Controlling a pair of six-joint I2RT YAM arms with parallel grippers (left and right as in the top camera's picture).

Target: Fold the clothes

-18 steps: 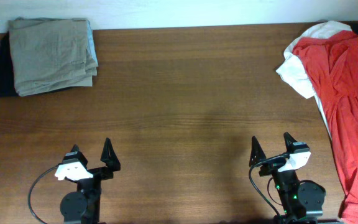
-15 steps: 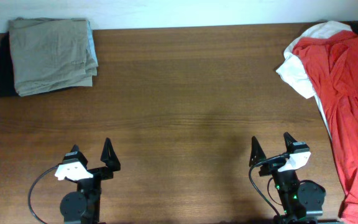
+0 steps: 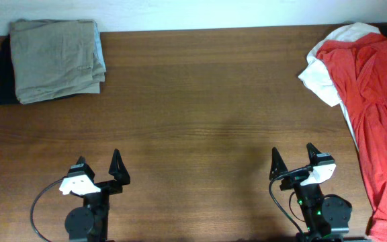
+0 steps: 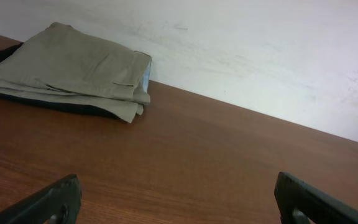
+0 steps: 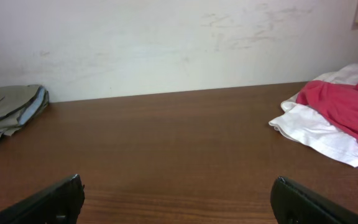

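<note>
The red-orange T-shirt [image 3: 371, 101] lies crumpled along the table's right edge, white lettering at its far right, partly over a white garment [image 3: 324, 79]. It also shows in the right wrist view [image 5: 347, 102] at the far right. My left gripper [image 3: 99, 165] is open and empty near the front left; its fingers frame bare wood in the left wrist view [image 4: 179, 196]. My right gripper [image 3: 293, 160] is open and empty near the front right, well short of the shirt; the right wrist view [image 5: 179, 196] shows bare wood between its fingers.
A stack of folded khaki-grey garments [image 3: 56, 59] over something dark sits at the back left, also in the left wrist view [image 4: 67, 71]. A white wall [image 5: 166, 43] runs behind the brown wooden table [image 3: 200, 114].
</note>
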